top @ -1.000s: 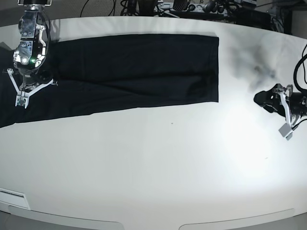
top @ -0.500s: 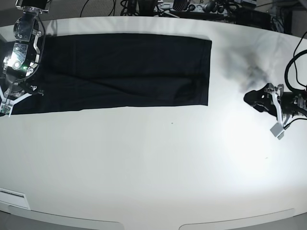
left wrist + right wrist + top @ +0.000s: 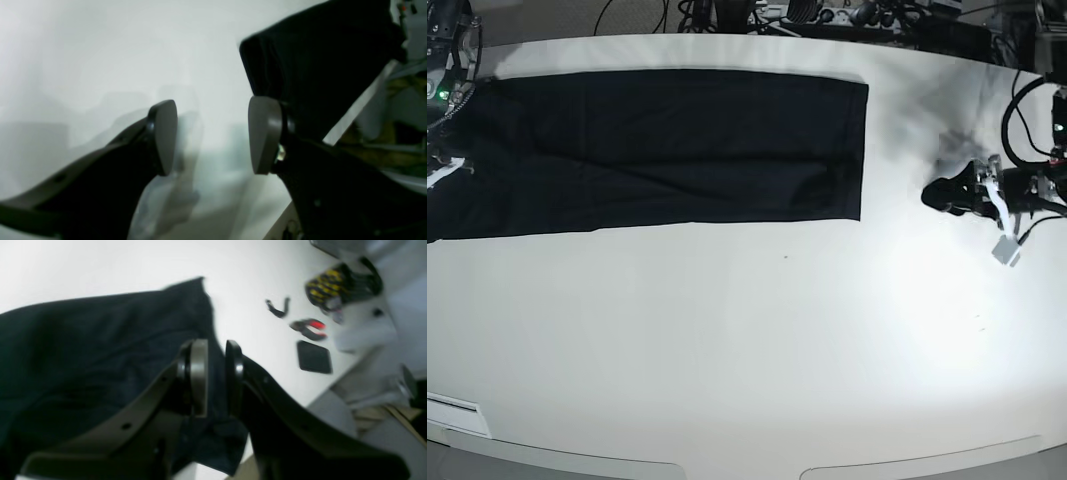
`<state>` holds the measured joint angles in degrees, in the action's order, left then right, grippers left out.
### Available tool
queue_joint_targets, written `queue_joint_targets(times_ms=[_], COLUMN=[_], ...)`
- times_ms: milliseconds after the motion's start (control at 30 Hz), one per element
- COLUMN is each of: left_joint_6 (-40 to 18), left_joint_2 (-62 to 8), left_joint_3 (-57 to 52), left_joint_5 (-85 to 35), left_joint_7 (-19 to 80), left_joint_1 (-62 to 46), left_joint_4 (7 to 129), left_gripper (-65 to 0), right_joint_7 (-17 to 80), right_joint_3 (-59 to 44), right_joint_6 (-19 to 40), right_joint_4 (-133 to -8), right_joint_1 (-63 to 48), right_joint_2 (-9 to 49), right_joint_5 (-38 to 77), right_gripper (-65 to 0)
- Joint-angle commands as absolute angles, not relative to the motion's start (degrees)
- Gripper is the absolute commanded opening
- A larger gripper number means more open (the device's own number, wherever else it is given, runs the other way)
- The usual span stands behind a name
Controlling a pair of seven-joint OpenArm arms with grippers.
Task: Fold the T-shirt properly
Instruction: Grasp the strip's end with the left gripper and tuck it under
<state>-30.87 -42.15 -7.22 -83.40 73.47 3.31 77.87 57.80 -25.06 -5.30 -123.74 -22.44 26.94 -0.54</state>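
Your large plain black soft-cloth T-shirt point(image 3: 667, 150) lies flat as a long band across the far half of the white oval table point(image 3: 757, 350), its right edge straight and square, its far edge running close along the table's far rim. The near edge is straight too, and its left end runs out past the picture's left border. All the near half of the table in front of it is bare white surface.

Your left gripper point(image 3: 213, 135) is held well above the bare table, well apart from the shirt's right edge, with its grey pads point(image 3: 166, 133) spread wide and only white tabletop showing between them. In the base view it point(image 3: 962, 192) hovers at the right side, cables point(image 3: 1027, 120) looping behind it.

Your right gripper point(image 3: 216, 376) is at the shirt's left end, near the table's edge. Its pads stand narrowly apart with dark cloth seen in the slit, but you cannot tell whether they pinch it. Small dark items, one with red point(image 3: 308, 327), lie on the table beyond.
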Motion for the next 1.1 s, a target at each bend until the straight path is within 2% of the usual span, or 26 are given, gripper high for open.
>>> queue_joint_targets(times_ms=[0,100,367,533,667,867,967,1067], left_joint_6=[-31.2,-30.0,-24.1,-24.1,-23.1,-10.0,-7.8,-7.6], left_joint_2=[-41.8,-37.2,-24.2,-19.3,-19.1,-18.9,-17.7,-17.6], left_joint_3=[-8.6,-9.7,-9.8,-7.9,-6.6,-12.3,-16.0,-18.9], left_joint_5=[-85.0,-85.0,-70.8,-70.1,-64.7,-46.9,-44.1,-43.3], left_joint_7=[72.8,70.9,65.9,66.2,65.3,56.1,54.7,54.0], left_joint_1=[3.0,-0.9,-3.4,-6.2,-12.0,-23.7,-27.4,-27.8], left_joint_4=[78.7,78.7,78.7,80.9,93.4,119.7,126.3,127.4], left_gripper=[-29.0,-29.0,-29.0,-29.0,-29.0,-29.0,-29.0,-29.0], right_joint_7=[56.3,56.0,55.9,55.7,55.3,55.6,55.5,55.1], right_joint_3=[-26.7,-30.2,-33.8,-33.8,-33.8,-33.8,-33.8,-33.8], right_joint_6=[-5.5,-4.9,-3.0,-3.0,-3.0,-2.9,-2.0,-1.4], right_joint_4=[-124.8,-124.7,-124.7,-124.7,-124.7,-124.7,-124.7,-124.7], right_joint_1=[-22.6,-24.3,-25.6,-25.6,-25.6,-25.9,-25.9,-25.9], right_joint_2=[28.1,28.2,28.4,28.5,28.7,28.8,28.8,28.8], right_joint_5=[-0.3,2.0,5.2,5.1,5.1,5.1,5.1,5.2], right_gripper=[-52.8,-52.8,-52.8,-52.8,-52.8,-52.8,-52.8,-52.8])
